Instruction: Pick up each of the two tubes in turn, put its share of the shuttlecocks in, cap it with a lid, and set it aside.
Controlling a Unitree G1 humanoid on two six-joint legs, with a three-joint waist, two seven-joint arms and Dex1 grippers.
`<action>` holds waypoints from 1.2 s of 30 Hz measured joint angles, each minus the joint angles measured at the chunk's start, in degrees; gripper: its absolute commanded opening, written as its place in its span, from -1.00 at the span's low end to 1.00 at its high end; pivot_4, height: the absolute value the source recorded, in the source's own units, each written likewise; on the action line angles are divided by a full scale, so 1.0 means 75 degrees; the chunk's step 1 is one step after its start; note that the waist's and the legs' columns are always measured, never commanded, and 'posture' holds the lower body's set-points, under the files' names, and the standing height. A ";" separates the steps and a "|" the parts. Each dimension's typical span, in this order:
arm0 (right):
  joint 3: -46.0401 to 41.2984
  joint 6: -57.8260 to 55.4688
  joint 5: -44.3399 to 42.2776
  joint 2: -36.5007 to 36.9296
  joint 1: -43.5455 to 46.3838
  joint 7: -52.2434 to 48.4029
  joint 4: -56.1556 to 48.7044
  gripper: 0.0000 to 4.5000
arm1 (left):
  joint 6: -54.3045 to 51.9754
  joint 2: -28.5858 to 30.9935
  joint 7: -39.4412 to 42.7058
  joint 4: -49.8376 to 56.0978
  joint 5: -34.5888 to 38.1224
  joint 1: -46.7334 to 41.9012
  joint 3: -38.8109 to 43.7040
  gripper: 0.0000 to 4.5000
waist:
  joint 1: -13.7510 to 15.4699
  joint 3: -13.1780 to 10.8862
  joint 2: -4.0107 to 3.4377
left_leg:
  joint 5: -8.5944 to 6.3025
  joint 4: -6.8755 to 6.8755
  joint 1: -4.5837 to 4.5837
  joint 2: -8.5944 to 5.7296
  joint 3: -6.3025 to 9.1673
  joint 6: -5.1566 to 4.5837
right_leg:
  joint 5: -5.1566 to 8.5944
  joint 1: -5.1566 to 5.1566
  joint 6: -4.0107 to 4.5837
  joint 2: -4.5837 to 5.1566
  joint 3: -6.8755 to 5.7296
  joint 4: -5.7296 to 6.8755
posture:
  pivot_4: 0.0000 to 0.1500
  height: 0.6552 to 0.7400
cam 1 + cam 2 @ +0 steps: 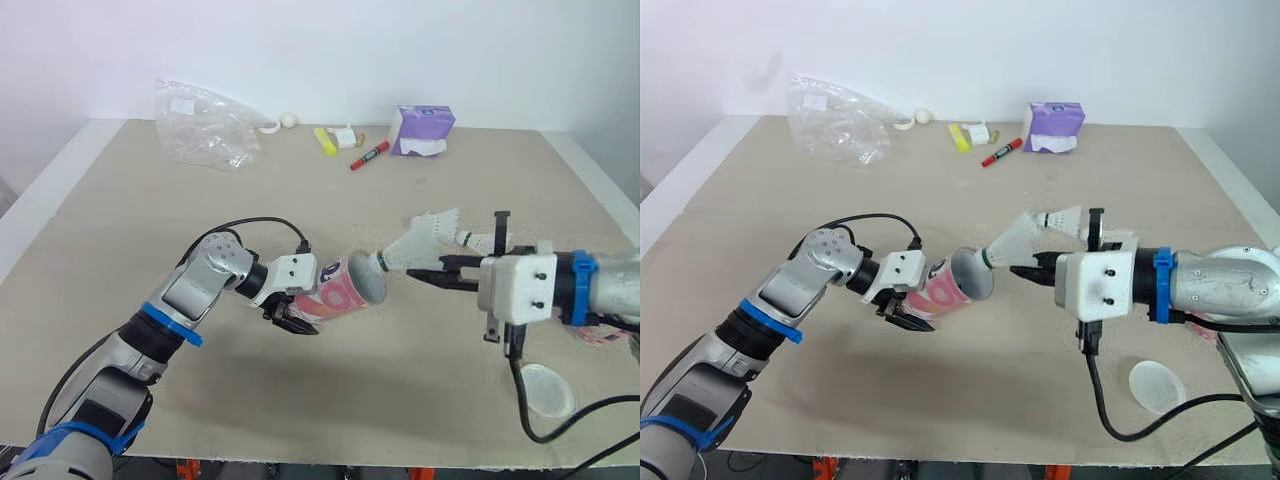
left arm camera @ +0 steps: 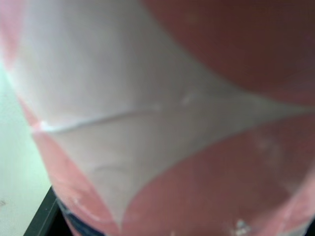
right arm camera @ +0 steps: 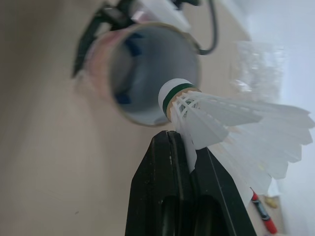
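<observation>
Two grippers face each other over the table [image 1: 150, 200]. The left gripper [image 1: 296, 318] is clamped round a pink-and-white tube [image 1: 345, 290], lettering unreadable, held sideways at the table top. The right gripper [image 3: 170, 147] pinches a shuttlecock [image 3: 221, 115] by its feathers, cork at the tube's mouth.

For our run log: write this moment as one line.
left tool: holds tube | right tool: holds shuttlecock, cork at tube mouth | lid: on table

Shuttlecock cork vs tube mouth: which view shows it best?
Right wrist view: the cork of the shuttlecock sits close-up in front of the open mouth of the tube, so alignment is readable. Eye views give it small and side-on. Left wrist view looks at the tube's pink wall.
</observation>
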State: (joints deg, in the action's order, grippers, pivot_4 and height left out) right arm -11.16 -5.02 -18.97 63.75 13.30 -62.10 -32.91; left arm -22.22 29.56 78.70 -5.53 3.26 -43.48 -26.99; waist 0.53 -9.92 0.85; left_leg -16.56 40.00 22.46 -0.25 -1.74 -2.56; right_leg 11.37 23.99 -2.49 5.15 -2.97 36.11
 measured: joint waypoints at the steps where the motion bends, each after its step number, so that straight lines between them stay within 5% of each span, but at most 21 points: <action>1: 0.0001 -0.0020 0.0005 -0.0004 0.0017 0.0001 -0.0008 -0.99 | -0.0024 0.0001 0.0013 0.0000 -0.0009 -0.0024 -0.0015 0.32 | -0.0002 0.0000 0.0000 | 0.0000 0.0000 -0.0001 0.0000 -0.0001 0.0000 | 0.0000 0.0000 0.0000 0.0000 0.0001 0.0000 | 1.00 1.00; 9: 0.0770 0.0076 0.0329 -0.0274 0.0363 -0.0006 -0.0022 -0.99 | -0.0260 -0.0158 -0.0106 -0.0002 -0.0156 -0.0173 -0.0096 0.32 | 0.0006 -0.0001 0.0001 | 0.0001 0.0012 0.0005 -0.0003 0.0001 0.0000 | -0.0003 0.0000 -0.0004 0.0003 0.0000 0.0001 | 1.00 1.00; 15: 0.0748 -0.0242 0.0049 -0.0299 0.0414 -0.0023 -0.0149 0.33 | -0.0387 -0.0260 -0.0248 -0.0008 -0.0248 -0.0250 -0.0139 0.32 | 0.0025 -0.0002 0.0003 | 0.0000 0.0021 0.0011 -0.0007 0.0004 0.0000 | -0.0006 -0.0002 -0.0006 0.0009 -0.0004 0.0001 | 1.00 1.00; 18: 0.0124 -0.1302 -0.1002 -0.0337 0.0209 0.0174 -0.0369 0.95 | -0.0376 -0.0263 -0.0275 -0.0014 -0.0298 -0.0291 -0.0181 0.32 | 0.0027 -0.0003 0.0005 | 0.0000 0.0023 0.0013 -0.0005 0.0007 0.0000 | -0.0011 -0.0003 0.0002 0.0010 -0.0008 0.0001 | 1.00 1.00; 20: -0.0500 -0.2594 -0.2277 -0.0446 0.0152 0.0671 -0.0427 0.98 | -0.0373 -0.0263 -0.0291 -0.0015 -0.0316 -0.0296 -0.0187 0.32 | 0.0027 -0.0003 0.0006 | 0.0000 0.0024 0.0013 -0.0003 0.0008 0.0000 | -0.0016 -0.0005 0.0009 0.0013 -0.0010 0.0001 | 1.00 1.00; 25: -0.1483 -0.4043 -0.3032 -0.1115 -0.0183 0.1848 0.0691 0.98 | -0.0356 -0.0290 -0.0338 -0.0042 -0.0424 -0.0386 -0.0262 0.32 | 0.0034 -0.0002 0.0044 | 0.0001 0.0037 0.0014 -0.0004 0.0015 -0.0002 | -0.0022 -0.0014 0.0012 0.0014 -0.0018 0.0000 | 1.00 1.00; 36: -0.1198 -0.3687 -0.1025 -0.2358 0.0139 0.3953 0.4484 0.98 | -0.0361 -0.0375 -0.0424 -0.0026 -0.0444 -0.0438 -0.0295 0.32 | 0.0003 0.0005 -0.0006 | 0.0000 0.0036 0.0025 -0.0007 -0.0018 -0.0011 | -0.0028 0.0014 0.0000 0.0007 0.0016 0.0004 | 1.00 1.00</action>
State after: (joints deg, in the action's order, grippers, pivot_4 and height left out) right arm -20.14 -32.67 -26.66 46.06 14.34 -32.45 0.73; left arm -24.92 26.75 75.52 -5.73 -0.07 -46.77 -29.20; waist 0.55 -9.88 0.81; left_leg -16.56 40.27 22.65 -0.31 -1.88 -2.64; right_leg 11.16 24.10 -2.49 5.20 -2.85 36.14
